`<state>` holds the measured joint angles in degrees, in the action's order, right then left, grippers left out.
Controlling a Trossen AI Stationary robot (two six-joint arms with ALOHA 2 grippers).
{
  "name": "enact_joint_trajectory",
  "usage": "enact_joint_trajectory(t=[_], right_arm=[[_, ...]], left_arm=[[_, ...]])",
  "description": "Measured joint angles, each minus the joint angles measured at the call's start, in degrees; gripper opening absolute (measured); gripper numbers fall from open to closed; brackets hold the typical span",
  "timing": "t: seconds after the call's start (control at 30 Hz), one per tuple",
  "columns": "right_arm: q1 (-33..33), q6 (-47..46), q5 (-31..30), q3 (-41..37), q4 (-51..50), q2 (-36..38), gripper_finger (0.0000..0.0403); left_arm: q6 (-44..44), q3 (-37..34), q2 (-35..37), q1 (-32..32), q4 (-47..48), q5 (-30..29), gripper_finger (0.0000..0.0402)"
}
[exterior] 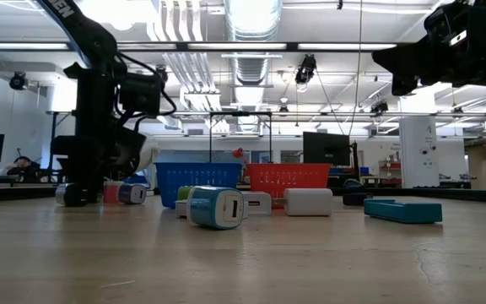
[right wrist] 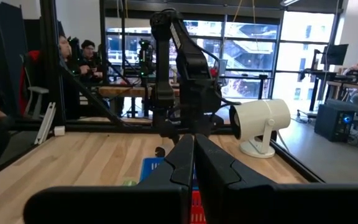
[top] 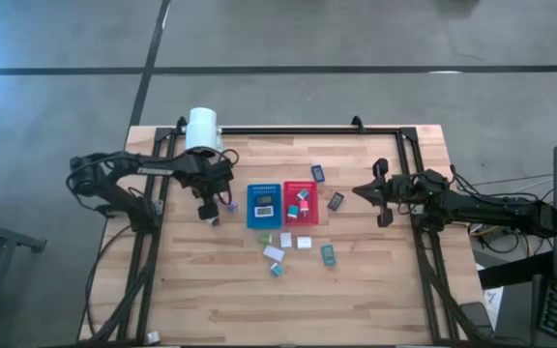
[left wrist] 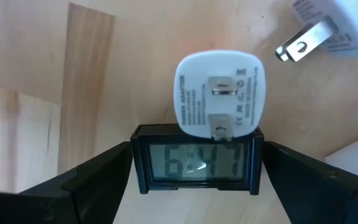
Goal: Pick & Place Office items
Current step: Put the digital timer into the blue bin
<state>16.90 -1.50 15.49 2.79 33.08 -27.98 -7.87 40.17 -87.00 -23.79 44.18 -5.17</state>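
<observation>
My left gripper [top: 208, 215] is low at the table, just left of the blue tray [top: 250, 220]. In the left wrist view its fingers stand on either side of a small black digital clock [left wrist: 196, 163] with a grey display. A white plug adapter [left wrist: 219, 90] lies against the clock's far edge, prongs up. Another white adapter [left wrist: 334, 22] lies farther off. More small items lie scattered near the trays: a white block [top: 274, 253], a teal one [top: 328, 254] and a dark one [top: 336, 201]. My right gripper [top: 383, 203] hovers shut, high over the table's right part. My left gripper is open around the black clock at its two short ends [left wrist: 137, 165], one finger [left wrist: 98, 180] by each end, coming from above and pointing down. The display faces up. The clock rests on the wood.
The red tray [top: 311, 217] stands right of the blue one; both hold small items. A big white cylinder [top: 202, 129] stands at the far left corner. A black frame [top: 288, 130] runs around the table. People sit in the room beyond.
</observation>
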Motion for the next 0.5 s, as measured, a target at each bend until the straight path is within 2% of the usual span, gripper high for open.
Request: enact_joint_trajectory(t=[0.3, 0.5], right_arm=[[0.0, 0.2, 0.0, 0.0, 0.0, 0.0, 0.0008], [0.0, 0.2, 0.0, 0.0, 0.0, 0.0, 0.0008]], left_arm=[[-2.4, 0.0, -0.7, -1.5, -0.4, 2.1, 0.0360], [-2.2, -0.1, -0.7, -2.8, -0.3, 4.0, 0.0285]])
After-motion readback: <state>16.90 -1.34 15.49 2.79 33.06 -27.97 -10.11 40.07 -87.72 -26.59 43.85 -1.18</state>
